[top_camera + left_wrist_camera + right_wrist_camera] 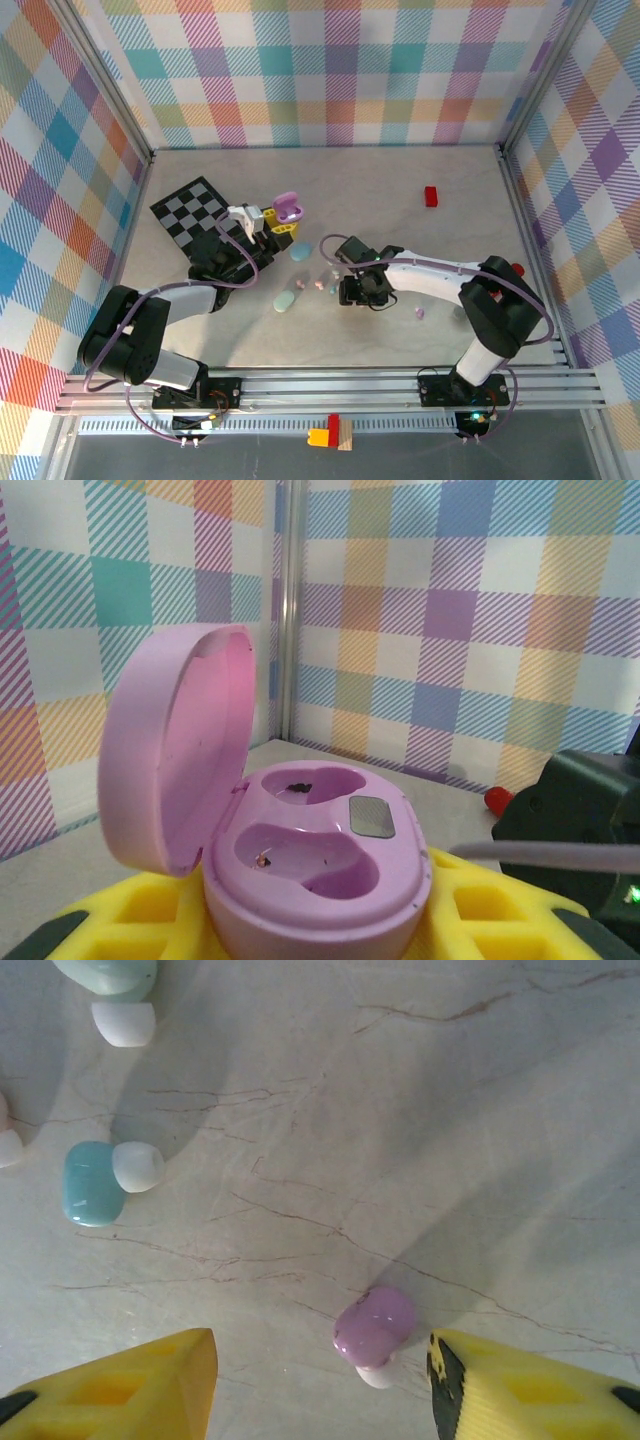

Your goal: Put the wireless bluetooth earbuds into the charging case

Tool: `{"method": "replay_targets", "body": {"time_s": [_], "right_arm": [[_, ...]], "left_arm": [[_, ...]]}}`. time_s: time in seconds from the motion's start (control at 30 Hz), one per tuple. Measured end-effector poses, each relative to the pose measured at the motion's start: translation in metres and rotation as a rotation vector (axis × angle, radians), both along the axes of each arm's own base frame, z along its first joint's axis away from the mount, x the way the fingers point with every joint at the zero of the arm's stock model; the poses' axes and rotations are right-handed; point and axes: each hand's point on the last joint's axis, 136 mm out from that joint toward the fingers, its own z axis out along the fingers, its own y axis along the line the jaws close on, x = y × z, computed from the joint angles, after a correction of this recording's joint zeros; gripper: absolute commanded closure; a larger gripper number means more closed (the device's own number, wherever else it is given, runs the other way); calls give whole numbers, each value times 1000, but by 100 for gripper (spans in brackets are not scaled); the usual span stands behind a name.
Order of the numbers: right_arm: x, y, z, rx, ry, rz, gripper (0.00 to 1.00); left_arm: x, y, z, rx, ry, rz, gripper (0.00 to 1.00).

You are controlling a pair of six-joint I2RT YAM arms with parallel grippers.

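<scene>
My left gripper [320, 942] is shut on the purple charging case [310, 875], which sits between its yellow fingers [100, 925]. The lid [175, 750] stands open and both sockets are empty. In the top view the case [289, 207] is held up left of centre. My right gripper [325, 1388] stands open low over the table, straddling a purple earbud [375, 1325] that lies close to the right finger [520, 1390], untouched by the left one. A light blue earbud [95, 1182] and a mint one [110, 975] lie further off.
A mint oval case [287, 300] and a light blue one [300, 250] lie between the arms. A checkered board [195, 215] sits at the left, a red block [431, 196] at the back right. Another purple bit [420, 313] lies beside the right arm. Plaid walls enclose the table.
</scene>
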Motion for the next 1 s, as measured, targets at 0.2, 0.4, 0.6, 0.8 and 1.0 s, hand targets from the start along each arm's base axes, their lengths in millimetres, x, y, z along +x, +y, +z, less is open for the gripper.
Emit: {"method": "replay_targets", "body": {"time_s": [0.2,0.4,0.6,0.8,1.0], "right_arm": [[0,-11,-2,-109,-20,34,46],[-2,-23,-3,-168,-21,44,46],[-3,-32,-3,-213,-22,42,46],[-5,-38,-3,-240,-19,50,41],[-9,-33,-7,-225,7,83,37]], "left_arm": [[-2,1,4,-6,-4,-4,63],[-5,0,6,-5,-10,-18,63],[-4,0,6,-5,-11,-18,63],[-4,0,7,-5,-15,-20,63],[-4,0,7,-4,-15,-21,63]]}}
